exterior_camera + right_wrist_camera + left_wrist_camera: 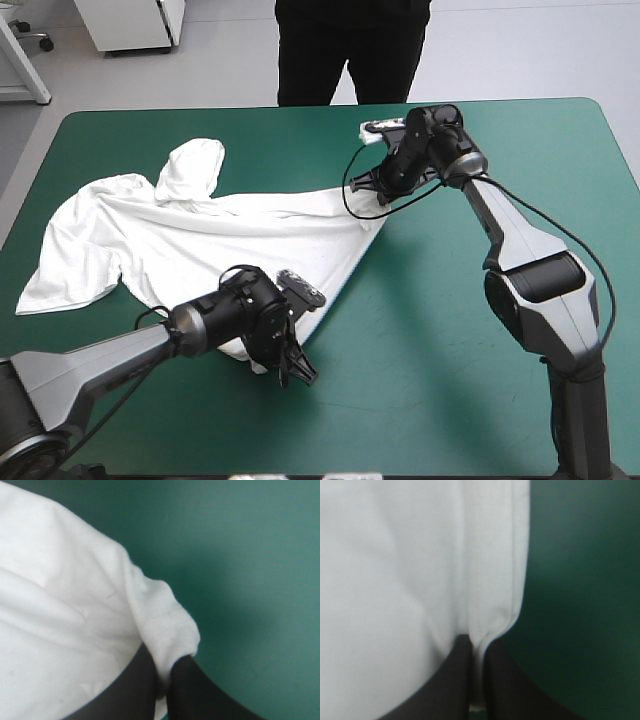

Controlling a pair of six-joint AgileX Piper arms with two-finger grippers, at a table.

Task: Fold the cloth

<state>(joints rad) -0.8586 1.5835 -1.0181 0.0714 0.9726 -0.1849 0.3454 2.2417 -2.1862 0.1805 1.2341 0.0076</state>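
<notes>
High view gives us the teal-green counter (450,330), the white T-shirt (200,240) spread across its left half. Our left arm lies low at the near hem, the left claw (476,642) pinching the T-shirt. Our right arm folds back, the right claw (165,655) pinching the opposite hem corner.

T-shirt (200,240): soft white cloth, matt, wrinkled, stitched hem; table cover (430,400): smooth, matt teal-green.

Open passage: bare teal-green cover (440,360) between left arm (90,365) and right arm (530,270). Obstructions: T-shirt (200,240) spread across the cover's left half, reaching the centre.
</notes>
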